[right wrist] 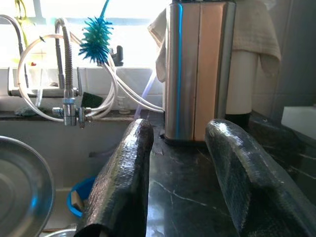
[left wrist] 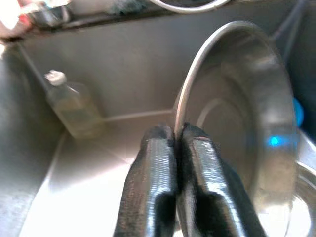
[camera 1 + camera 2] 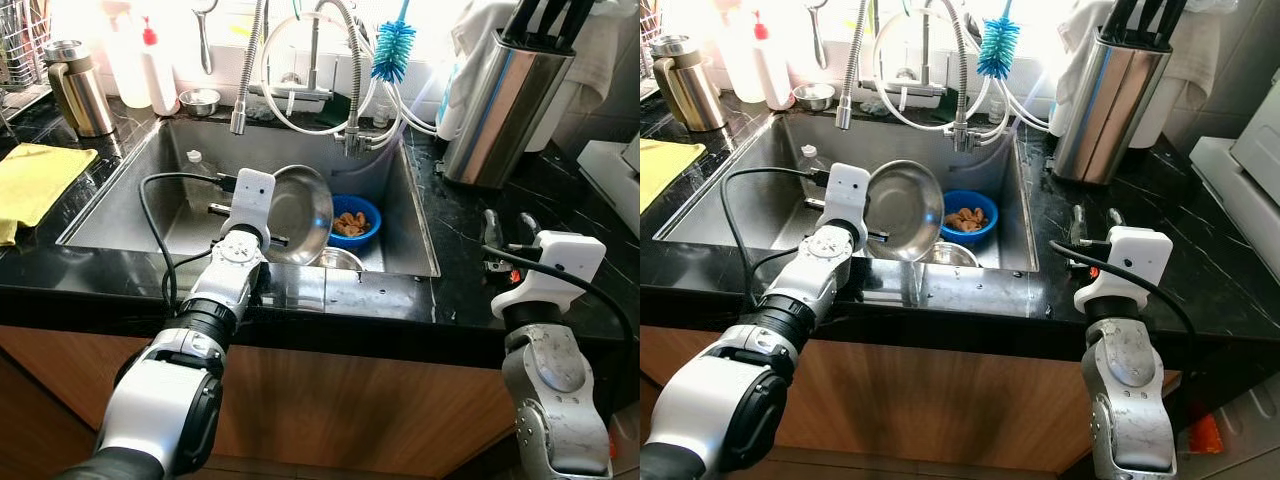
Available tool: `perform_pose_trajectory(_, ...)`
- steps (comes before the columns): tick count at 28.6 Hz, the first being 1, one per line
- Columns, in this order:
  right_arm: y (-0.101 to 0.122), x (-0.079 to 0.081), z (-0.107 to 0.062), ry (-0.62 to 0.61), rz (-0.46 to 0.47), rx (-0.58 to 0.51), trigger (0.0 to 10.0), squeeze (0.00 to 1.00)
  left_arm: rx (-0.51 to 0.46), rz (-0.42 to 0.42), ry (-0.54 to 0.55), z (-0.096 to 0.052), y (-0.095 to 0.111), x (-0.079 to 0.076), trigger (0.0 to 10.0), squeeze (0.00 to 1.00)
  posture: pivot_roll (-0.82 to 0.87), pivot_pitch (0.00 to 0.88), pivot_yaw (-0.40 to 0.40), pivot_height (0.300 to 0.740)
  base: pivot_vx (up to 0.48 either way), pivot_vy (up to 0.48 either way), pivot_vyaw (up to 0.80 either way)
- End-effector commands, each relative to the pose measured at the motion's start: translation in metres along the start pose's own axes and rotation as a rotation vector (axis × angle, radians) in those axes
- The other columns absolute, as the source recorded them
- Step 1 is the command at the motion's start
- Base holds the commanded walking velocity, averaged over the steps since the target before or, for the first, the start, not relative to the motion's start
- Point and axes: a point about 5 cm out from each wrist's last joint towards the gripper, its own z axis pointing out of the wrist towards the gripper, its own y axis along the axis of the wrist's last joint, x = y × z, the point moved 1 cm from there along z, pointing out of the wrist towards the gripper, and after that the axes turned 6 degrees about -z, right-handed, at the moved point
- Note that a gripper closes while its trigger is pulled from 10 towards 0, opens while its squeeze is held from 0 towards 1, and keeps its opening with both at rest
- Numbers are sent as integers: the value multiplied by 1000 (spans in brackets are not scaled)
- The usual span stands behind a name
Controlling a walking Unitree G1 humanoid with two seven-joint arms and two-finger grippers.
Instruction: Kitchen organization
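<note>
Black marble worktop surrounds a steel sink set under a bright window. From the left eye view, the left gripper reaches into the sink and holds a steel bowl tilted up on its edge, above a second steel bowl lying on the sink floor. Just beside these sits a blue bowl with brownish scraps inside. A small clear bottle stands near the sink's back wall. On the worktop, a yellow cloth lies to the left, a steel jug stands behind it, and a steel knife block stands to the right of the sink. The right gripper hovers over the worktop right of the sink.

Left wrist view: the fingers are pressed together, clamped on the rim of the steel bowl.

Right wrist view: the fingers stand apart with nothing between them, pointed toward the knife block, and a blue bottle brush hangs by the tap.
</note>
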Motion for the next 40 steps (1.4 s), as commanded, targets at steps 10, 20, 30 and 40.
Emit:
perform_pose_trajectory(10,0,-2,-2,-14,5,13,10000,0,1,-16,-32,3,5,-3,10000,1000,78,0,-45,740,0,0,0)
perform_pose_trajectory(20,-1,-2,-1,-6,4,25,10000,0,12,-106,-203,5,20,-16,10000,1000,87,17,-44,740,0,0,0)
perform_pose_trajectory(30,-2,-2,-1,-6,5,34,10000,0,40,-124,-245,4,18,-19,10000,1000,84,21,-44,740,0,0,0)
perform_pose_trajectory(40,-4,-2,0,3,3,42,10000,0,77,-99,-338,2,14,-28,10000,1000,87,23,-45,740,0,0,0)
